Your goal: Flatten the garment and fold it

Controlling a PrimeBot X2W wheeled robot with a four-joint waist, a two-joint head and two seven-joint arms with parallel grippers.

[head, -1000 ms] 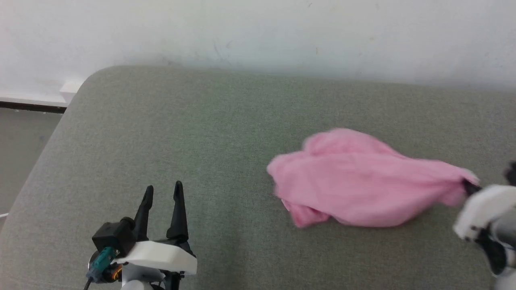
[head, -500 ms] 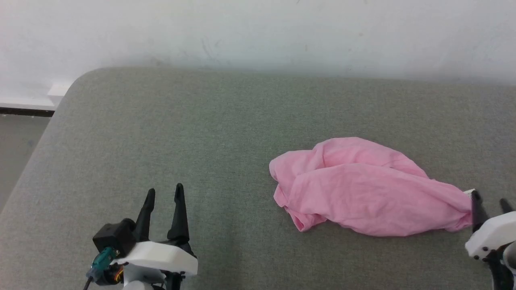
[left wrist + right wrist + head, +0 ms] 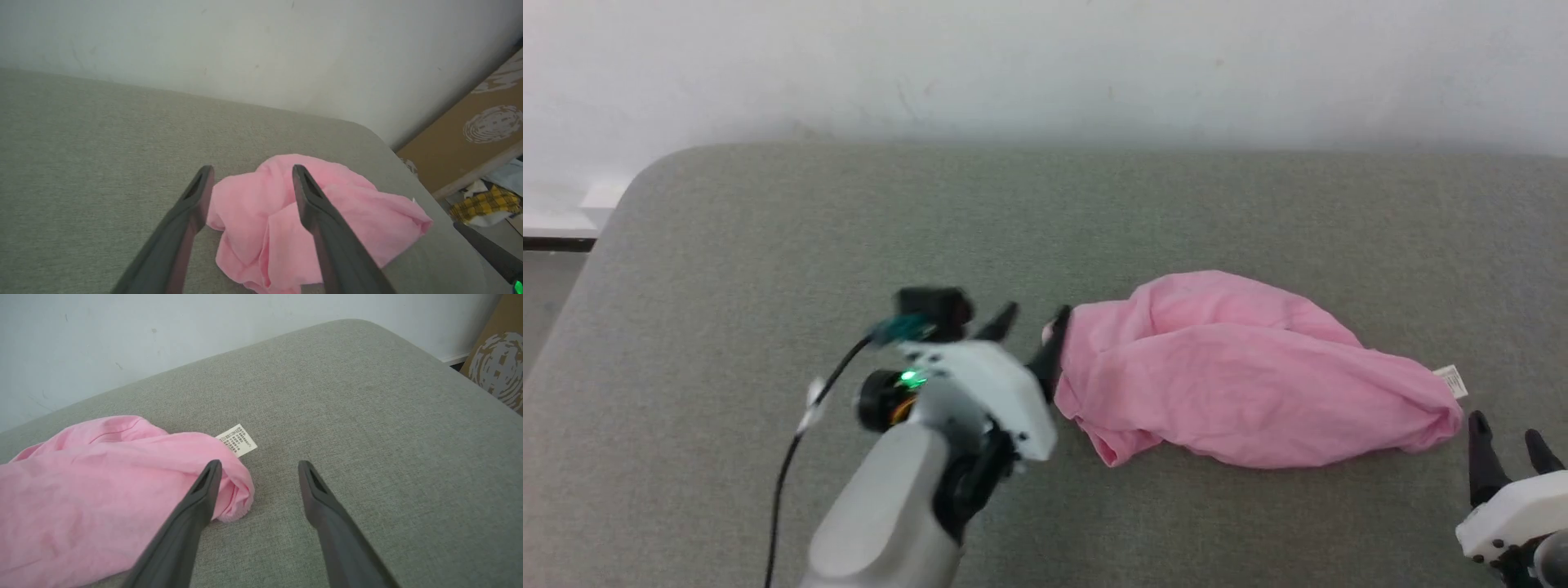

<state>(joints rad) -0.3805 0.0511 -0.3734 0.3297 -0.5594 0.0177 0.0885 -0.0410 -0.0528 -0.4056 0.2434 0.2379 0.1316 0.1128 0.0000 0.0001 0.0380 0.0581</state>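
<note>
Across the right half of the counter (image 3: 768, 245) the garment (image 3: 1241, 376) lies bunched in a long heap. Its long axis runs left to right and drops a little toward the robot at the right end, where the label (image 3: 1451, 380) sticks out. The left pincer (image 3: 1033, 327) is at the heap's left end, blurred, with its jaws apart and holding nothing. Its nearer fingertip is above the pink edge. The right pincer (image 3: 1507, 433) sits just beside the right end, clear of the cloth, also spread and empty. So the left arm is the nearer one, and the cloth stretches away from it to the right along the axis. From the left wrist, the garment (image 3: 253, 212) is framed by the left pincer (image 3: 251, 173), with crumpled folds lying between and beyond the fingers, so a short push forward and down should catch that end. From the right wrist, the garment (image 3: 102, 477) lies off to the left of the right pincer (image 3: 259, 465), with bare counter between the jaws. This view also gives the label (image 3: 237, 440) sticking out of the cloth with its print showing, and the rolled right end behind the left finger.
</note>
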